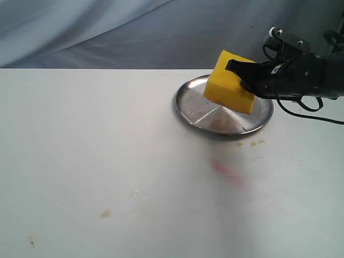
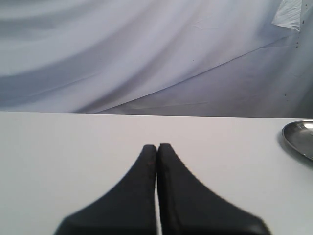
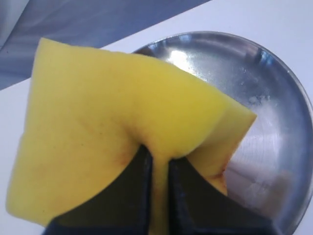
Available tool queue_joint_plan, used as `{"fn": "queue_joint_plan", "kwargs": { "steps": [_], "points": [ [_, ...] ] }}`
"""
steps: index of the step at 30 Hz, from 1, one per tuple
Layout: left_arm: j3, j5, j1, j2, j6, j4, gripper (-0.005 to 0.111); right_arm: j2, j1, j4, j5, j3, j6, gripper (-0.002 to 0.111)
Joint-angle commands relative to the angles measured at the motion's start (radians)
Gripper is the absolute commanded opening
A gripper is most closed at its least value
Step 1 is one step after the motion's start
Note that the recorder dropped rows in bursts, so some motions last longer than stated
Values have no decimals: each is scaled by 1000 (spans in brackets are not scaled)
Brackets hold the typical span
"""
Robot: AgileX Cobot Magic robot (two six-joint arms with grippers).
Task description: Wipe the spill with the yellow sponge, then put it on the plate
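My right gripper [image 1: 239, 72] is shut on the yellow sponge [image 1: 228, 83], squeezing its foam between the black fingers [image 3: 132, 191]. The sponge [image 3: 117, 127] hangs tilted just above the silver plate [image 1: 188, 105], over its back half. In the right wrist view the plate [image 3: 274, 98] shows behind the sponge. Of the spill, a faint pink smear [image 1: 227, 172] and small tan droplets [image 1: 252, 143] lie on the table in front of the plate. My left gripper [image 2: 157, 147] is shut and holds nothing, high over bare table; it is out of the exterior view.
A small tan spot [image 1: 105, 214] marks the white table at the front left. Grey cloth [image 1: 107, 32] hangs behind the table. The plate's rim [image 2: 296, 139] shows at the edge of the left wrist view.
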Motion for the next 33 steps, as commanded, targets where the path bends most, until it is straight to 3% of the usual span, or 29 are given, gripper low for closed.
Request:
{"fn": "queue_joint_plan", "kwargs": {
  "steps": [1,33],
  "points": [
    [4,-4,-1,-2,-3,1,1,29,-4,-29,-10,-8,2,0],
    [4,-4,-1,-2,-3,1,1,77,-2,-151,-20,-8,-4,0]
  ]
}}
